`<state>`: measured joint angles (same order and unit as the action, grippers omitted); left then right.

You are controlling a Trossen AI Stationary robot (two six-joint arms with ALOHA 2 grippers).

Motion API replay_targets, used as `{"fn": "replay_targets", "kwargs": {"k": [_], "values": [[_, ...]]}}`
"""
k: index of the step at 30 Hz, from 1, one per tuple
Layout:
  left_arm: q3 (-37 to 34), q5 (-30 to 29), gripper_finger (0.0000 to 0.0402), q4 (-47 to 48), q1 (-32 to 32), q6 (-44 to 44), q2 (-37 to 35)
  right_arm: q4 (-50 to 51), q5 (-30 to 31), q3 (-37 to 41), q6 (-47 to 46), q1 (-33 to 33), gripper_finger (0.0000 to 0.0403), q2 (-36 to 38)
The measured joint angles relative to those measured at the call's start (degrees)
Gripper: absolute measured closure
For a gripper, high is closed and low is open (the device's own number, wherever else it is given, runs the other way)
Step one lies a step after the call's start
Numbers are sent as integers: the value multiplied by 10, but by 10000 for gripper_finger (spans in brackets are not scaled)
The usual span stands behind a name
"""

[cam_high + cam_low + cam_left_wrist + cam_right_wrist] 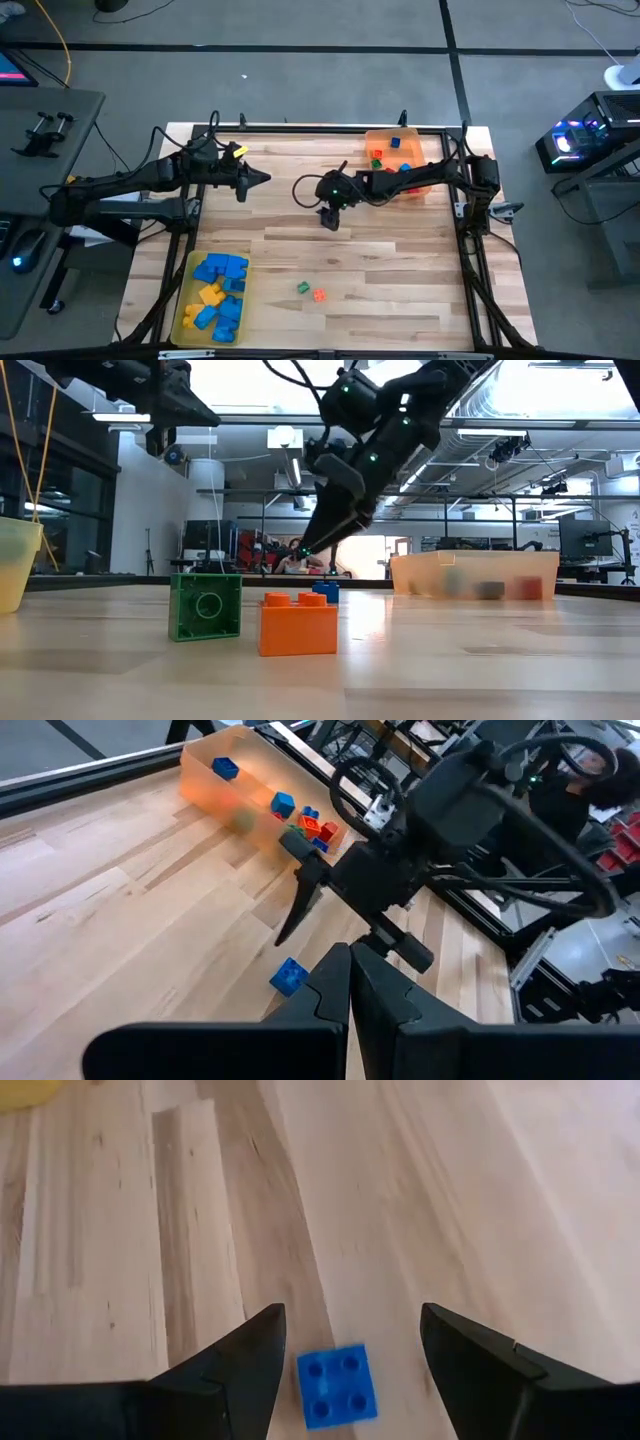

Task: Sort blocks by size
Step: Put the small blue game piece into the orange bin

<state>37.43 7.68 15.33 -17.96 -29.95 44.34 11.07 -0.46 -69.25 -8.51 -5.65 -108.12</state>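
A tiny blue block (337, 1385) lies studs-up on the wooden table (400, 260), near its middle. My right gripper (352, 1317) hangs open above it, slanting down, one finger on either side and clear of it; the low view shows the fingertips (312, 546) higher than the blue block (320, 592). A green block (205, 606) and an orange block (298, 624) rest on the table nearer the front edge. My left gripper (262, 179) is shut and holds nothing, hovering left of the centre.
A translucent orange tray (412, 135) with several small blocks stands at the far right. A translucent yellow tray (188, 290) with larger blue and yellow blocks stands at the near left. A black frame runs around the table's edges.
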Motion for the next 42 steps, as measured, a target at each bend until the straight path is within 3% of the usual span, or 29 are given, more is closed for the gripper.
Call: {"fn": "replay_targets", "kwargs": {"k": [3,15,21,27,31,42], "values": [[0,8,401,1,0,0,0,-11,3,-10,31,0,174,0],[0,8,401,3,17,1,0,-9,4,-42,-3,0,171,1],[0,7,402,3,20,1,0,63,6,-42,13,3,108,1],[0,7,402,3,19,1,0,83,62,-42,43,8,44,1],[0,7,402,3,19,1,0,84,51,-41,-32,8,39,1],[0,7,402,3,19,1,0,94,24,-41,82,8,38,-4]]}}
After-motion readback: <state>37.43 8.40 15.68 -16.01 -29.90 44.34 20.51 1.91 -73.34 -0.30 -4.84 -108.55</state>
